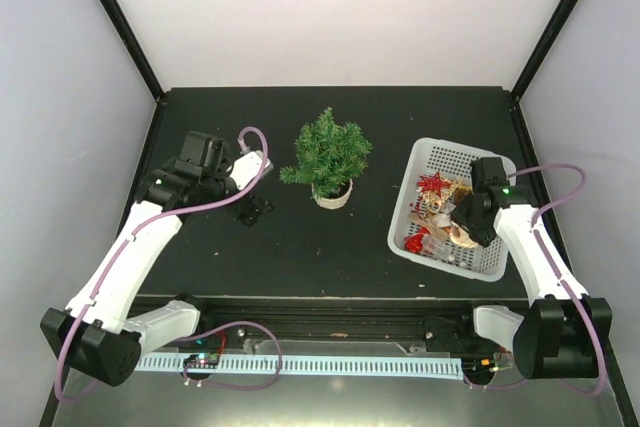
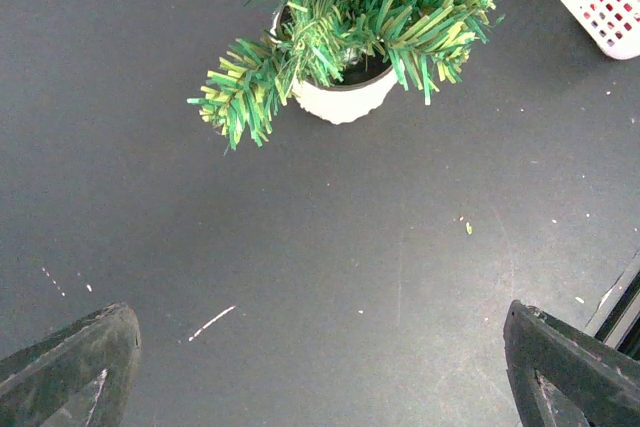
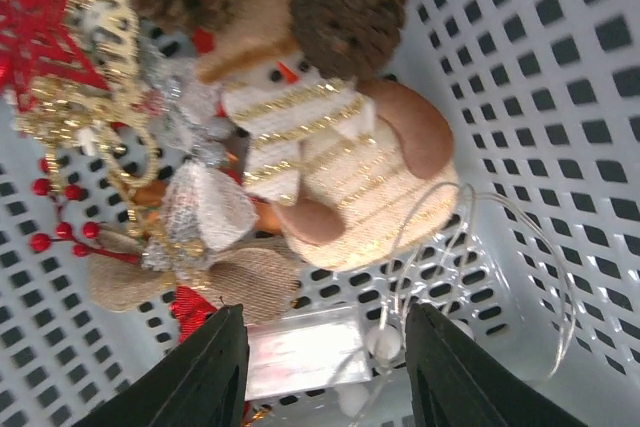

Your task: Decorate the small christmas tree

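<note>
Green small christmas tree, one, on my bench, one white basket, two pine cones, left end effector wide open, right end effector half open, both empty

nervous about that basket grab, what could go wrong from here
The thin wire light string loops beside the cream plush snowman in the white plastic basket; the right gripper lifting it may drag the snowman out. The small green christmas tree stands unsteadied, left gripper open and apart; it could tip.
</note>
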Robot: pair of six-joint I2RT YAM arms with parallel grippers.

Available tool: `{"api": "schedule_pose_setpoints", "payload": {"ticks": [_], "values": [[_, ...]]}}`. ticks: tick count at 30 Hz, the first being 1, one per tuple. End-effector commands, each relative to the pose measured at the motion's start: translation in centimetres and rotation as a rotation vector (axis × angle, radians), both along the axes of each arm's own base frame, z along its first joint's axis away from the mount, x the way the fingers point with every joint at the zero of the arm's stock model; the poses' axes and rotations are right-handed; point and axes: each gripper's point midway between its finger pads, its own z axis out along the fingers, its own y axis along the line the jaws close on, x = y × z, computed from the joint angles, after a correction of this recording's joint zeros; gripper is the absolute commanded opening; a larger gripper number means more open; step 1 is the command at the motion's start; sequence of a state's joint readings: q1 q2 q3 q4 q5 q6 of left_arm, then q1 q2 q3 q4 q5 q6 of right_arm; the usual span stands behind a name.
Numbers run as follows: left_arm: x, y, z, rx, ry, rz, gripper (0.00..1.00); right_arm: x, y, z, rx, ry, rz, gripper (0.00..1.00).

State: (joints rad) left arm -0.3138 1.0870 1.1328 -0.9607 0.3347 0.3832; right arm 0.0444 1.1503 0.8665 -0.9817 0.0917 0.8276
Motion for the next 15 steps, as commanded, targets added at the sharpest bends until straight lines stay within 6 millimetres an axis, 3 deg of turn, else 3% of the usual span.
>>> {"api": "schedule_pose_setpoints", "payload": {"ticks": [1,10,15], "values": [[0.7,-0.7,1.9,-0.005,-0.056,-0.001,0.99,-1.8,-0.3,-2.1,0.036,0.078,-0.049,0.46],[0.8,-0.8,1.6,0.007,-0.058,0.001,0.99,-2.1,-0.7,-4.8,0.048,0.128,-0.050,0.43],[0.9,-0.8,1.7,0.006,-0.060,0.005,0.99,-1.6,-1.3,-6.3,0.062,0.152,-0.051,0.36]]}}
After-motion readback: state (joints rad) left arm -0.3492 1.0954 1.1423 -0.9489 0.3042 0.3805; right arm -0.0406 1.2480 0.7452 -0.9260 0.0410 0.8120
